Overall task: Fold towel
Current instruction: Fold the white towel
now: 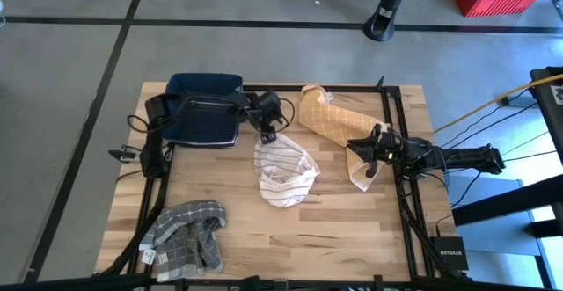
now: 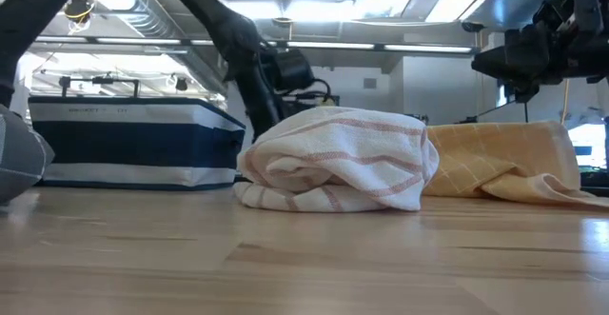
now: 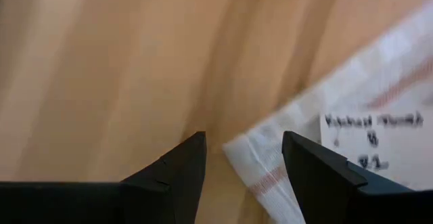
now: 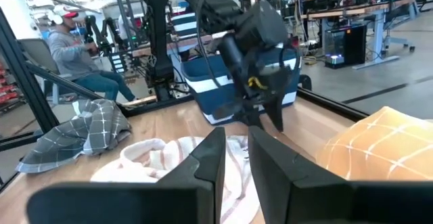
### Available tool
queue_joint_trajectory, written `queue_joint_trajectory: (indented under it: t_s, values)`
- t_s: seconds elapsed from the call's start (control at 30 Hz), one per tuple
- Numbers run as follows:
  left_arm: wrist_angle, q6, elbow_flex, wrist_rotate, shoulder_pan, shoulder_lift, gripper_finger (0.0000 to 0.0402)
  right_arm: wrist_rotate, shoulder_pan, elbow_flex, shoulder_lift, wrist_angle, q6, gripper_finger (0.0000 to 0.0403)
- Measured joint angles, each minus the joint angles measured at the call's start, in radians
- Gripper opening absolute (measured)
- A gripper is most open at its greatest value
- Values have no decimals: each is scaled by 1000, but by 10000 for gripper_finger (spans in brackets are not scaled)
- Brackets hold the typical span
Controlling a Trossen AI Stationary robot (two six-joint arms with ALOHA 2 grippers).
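Note:
A white towel with thin red stripes lies crumpled in a heap at the table's middle. My left gripper points steeply down over its far left corner. In the left wrist view its fingers stand open, with the towel's corner showing below the gap and a printed label beside it. I see no touch. My right gripper waits level above the table's right side, narrowly open, with nothing between its fingers.
A yellow checked towel lies at the far right, partly under my right gripper. A navy basket stands at the far left. A grey checked towel lies near left. Black frame rails edge the table. A person sits beyond it.

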Motion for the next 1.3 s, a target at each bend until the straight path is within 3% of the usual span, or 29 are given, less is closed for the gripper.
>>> queue_joint_trajectory:
  t_s: [0.33, 0.57, 0.7, 1.07, 1.3]
  values:
    - [2, 76, -4, 13, -4, 15, 169, 25, 0, 0, 0, -13, -17, 69]
    - [-12, 75, -5, 38, -41, 7, 18, 26, 0, 0, 0, -14, -37, 69]
    - [-25, 55, -5, -9, -98, -56, 15, 25, 0, 0, 0, -12, -54, 69]
    - [-31, 26, -3, -137, -329, -449, 8, -94, 0, 0, 0, 166, -58, 69]
    - [-30, 3, -3, -254, -465, -581, 10, -99, 0, 48, 57, 168, 39, 69]
